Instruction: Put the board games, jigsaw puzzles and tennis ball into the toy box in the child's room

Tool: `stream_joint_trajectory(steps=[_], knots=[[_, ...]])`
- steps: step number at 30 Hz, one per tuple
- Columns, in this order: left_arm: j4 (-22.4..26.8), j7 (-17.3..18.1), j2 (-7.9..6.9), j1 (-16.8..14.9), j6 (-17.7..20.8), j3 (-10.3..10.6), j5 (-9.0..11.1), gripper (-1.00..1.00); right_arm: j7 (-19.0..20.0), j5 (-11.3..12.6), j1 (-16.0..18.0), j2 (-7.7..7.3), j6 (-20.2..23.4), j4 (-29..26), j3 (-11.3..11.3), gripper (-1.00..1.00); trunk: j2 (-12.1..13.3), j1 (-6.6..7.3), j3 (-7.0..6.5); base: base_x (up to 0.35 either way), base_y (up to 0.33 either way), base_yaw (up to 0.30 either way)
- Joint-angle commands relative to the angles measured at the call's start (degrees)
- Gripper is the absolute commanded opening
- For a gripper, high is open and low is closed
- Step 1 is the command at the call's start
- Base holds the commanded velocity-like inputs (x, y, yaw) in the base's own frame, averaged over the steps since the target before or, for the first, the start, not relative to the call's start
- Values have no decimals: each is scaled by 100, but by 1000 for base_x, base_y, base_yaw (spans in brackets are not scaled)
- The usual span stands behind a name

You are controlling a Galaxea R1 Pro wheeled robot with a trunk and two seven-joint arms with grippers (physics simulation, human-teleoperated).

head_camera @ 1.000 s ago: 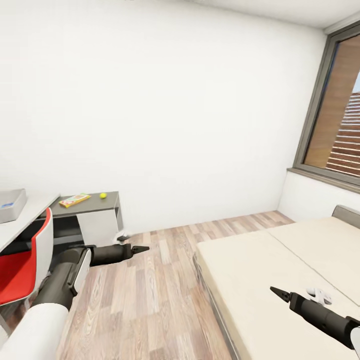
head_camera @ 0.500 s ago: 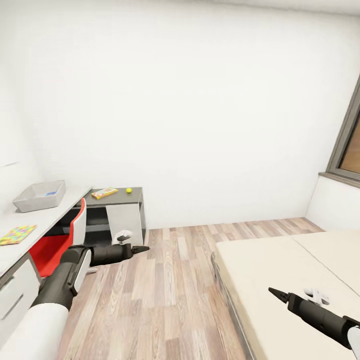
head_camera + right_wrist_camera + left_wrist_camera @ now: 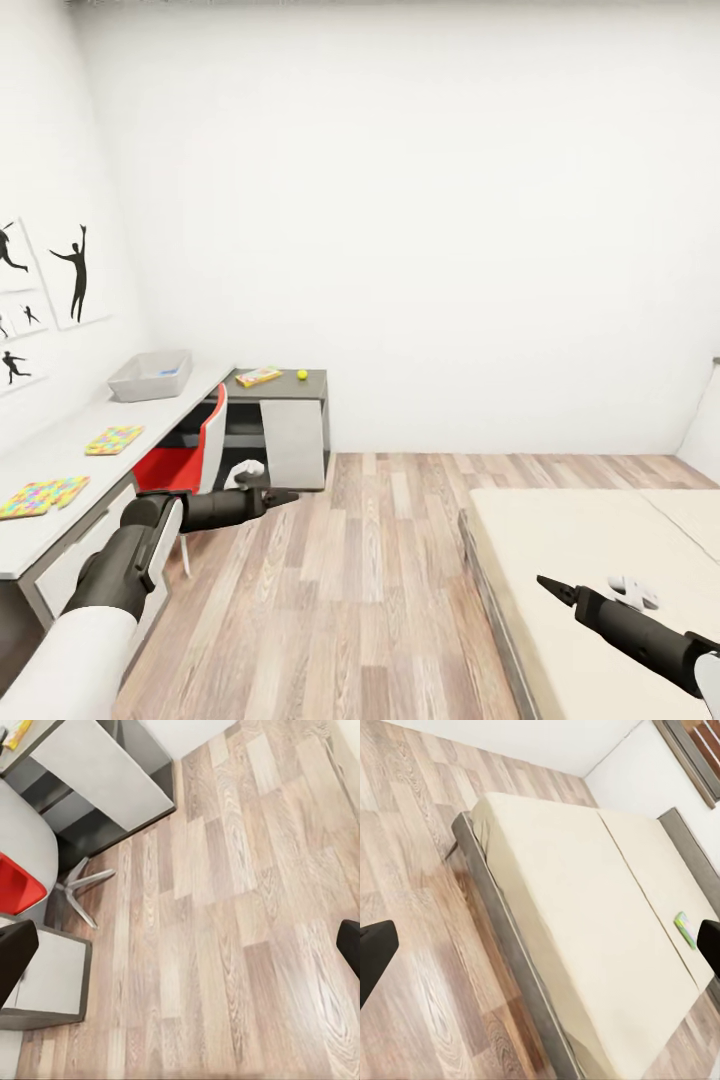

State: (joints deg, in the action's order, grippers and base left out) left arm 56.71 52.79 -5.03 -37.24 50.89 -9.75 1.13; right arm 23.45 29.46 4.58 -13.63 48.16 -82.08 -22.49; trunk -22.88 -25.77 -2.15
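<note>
Two jigsaw puzzles lie flat on the white tabletop (image 3: 60, 455) at the left of the head view: one jigsaw puzzle (image 3: 113, 439) nearer the toy box and a second jigsaw puzzle (image 3: 40, 496) closer to the camera, well apart from each other. One toy box (image 3: 150, 376) sits at the far end of that tabletop, with something small and blue inside that is too small to make out. Beyond it, on the lower dark-grey side unit (image 3: 285, 382), rest one board game (image 3: 259, 376) and, just beside it, one tennis ball (image 3: 301, 375). A single red chair (image 3: 185, 462) stands tucked under the tabletop. In the left wrist view a green-printed board game (image 3: 685, 928) lies on the bed (image 3: 585, 915) near the headboard; any print on it is unreadable. Five black dancing silhouettes hang on the wall at upper left. The left end effector (image 3: 283, 495) hovers over the wood floor (image 3: 350, 580), and the right end effector (image 3: 553, 584) hangs over the bed's corner at lower right; both are released, fingers spread, grasping nothing. No writing can be read anywhere.
</note>
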Motion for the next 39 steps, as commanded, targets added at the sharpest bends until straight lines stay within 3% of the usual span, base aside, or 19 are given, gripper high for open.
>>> stream_joint_trajectory(steps=[1, 16, 39], knots=[[-2, 12, 2, -3, 44, -6, 10, 100, 29, -11, 2, 1, 30, -2, -10, 100, -4, -2, 2, -37, 0, 190], [-2, 12, 1, -3, 44, -7, 10, 100, 37, -11, 1, 1, 35, -1, -10, 100, -4, -2, 2, -20, 31, 42], [-2, 12, 2, -3, 42, -4, 10, 100, 37, -11, 1, 1, 35, -1, -10, 100, -4, -2, -31, -46, 20, -54]])
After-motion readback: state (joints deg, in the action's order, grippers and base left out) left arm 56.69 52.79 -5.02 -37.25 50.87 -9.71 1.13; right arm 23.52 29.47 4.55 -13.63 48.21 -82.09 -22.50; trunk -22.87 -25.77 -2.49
